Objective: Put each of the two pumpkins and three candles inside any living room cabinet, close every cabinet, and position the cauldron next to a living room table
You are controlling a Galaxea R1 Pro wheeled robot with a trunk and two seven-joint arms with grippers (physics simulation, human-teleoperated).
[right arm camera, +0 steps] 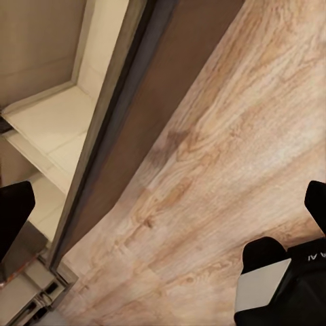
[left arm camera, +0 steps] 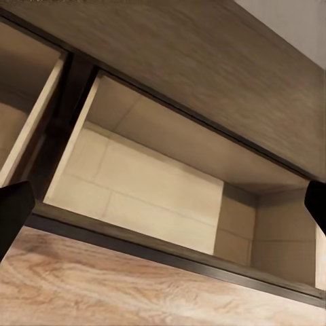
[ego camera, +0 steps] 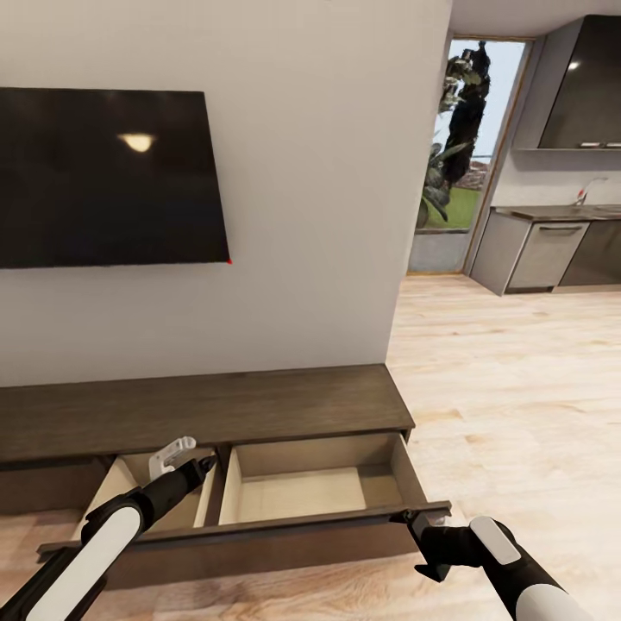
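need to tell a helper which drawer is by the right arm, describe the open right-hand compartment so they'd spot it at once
Start at the black TV on the white wall; below it runs the long low dark brown cabinet, its wide drawer front pulled out. The compartment is the pale wood box at the end nearest the kitchen. Unlike its neighbour, which has the left end effector above it, this one is wider and sits by the right end effector.

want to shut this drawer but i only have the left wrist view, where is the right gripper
Observer: The right gripper is open at the right end of the drawer front.
Operator: anything in the drawer
Observer: The right compartment is bare pale wood. The left arm hides part of the left compartment.
Operator: where's my left gripper from above
Observer: The left gripper hangs over the left compartment, beside the divider.
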